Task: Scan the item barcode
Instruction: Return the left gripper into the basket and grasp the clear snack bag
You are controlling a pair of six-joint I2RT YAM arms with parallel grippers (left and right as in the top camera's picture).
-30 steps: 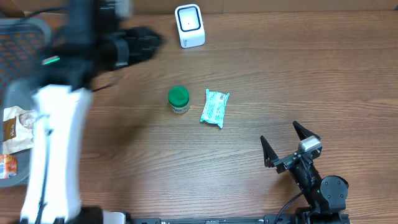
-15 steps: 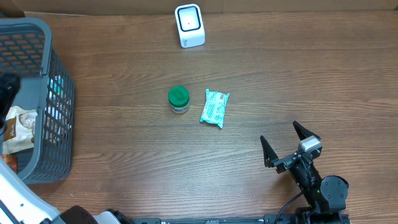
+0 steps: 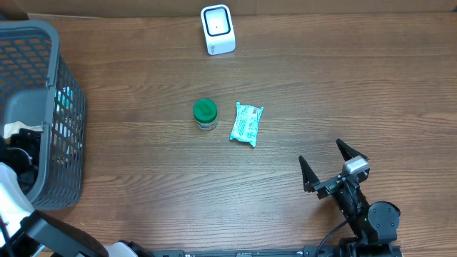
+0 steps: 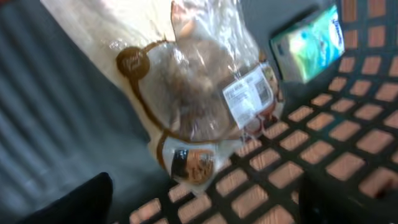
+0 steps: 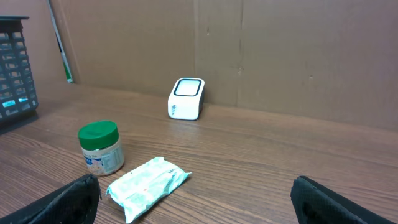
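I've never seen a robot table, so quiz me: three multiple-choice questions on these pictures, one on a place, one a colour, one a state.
1. The packet lies: A. beside the jar; B. on the jar; C. under the jar.
2. The lid is: A. red; B. green; C. blue.
3. The right fingers are: A. shut on the packet; B. shut on the jar; C. open, holding nothing.
Answers: A, side by side, apart; B, green from above; C, spread wide, far from both.
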